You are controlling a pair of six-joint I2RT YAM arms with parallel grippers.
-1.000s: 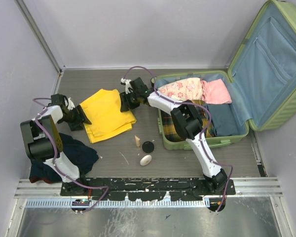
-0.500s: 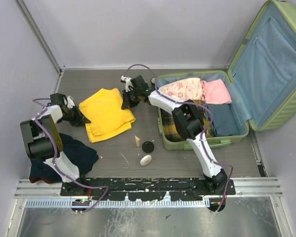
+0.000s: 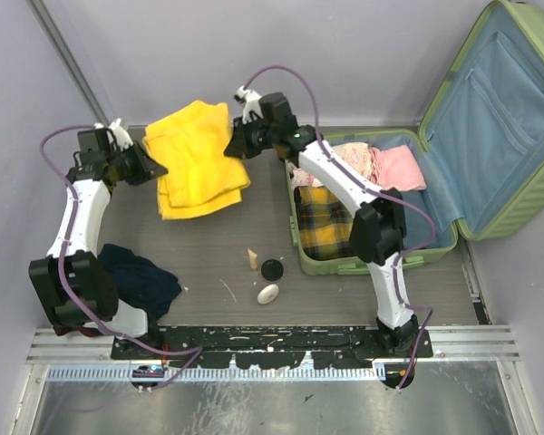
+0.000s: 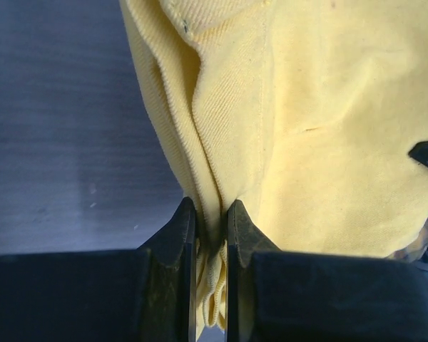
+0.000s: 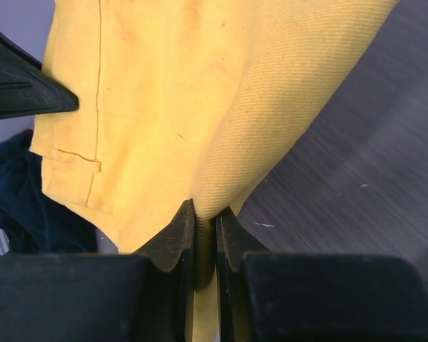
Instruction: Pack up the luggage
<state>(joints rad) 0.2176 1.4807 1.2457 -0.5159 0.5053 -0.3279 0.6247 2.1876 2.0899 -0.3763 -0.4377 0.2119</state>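
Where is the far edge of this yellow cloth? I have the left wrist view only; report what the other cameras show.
Observer: The right gripper is shut on the yellow cloth at the edge opposite the left gripper. The cloth hangs between them, apparently clear of the table.
Operator: Tell me where the luggage is.
Observer: The luggage lies open to the right of the cloth, with its lid raised.
Operator: Report what is inside.
Observer: A plaid garment lies at the near end, and a floral garment and a pink garment at the far end.
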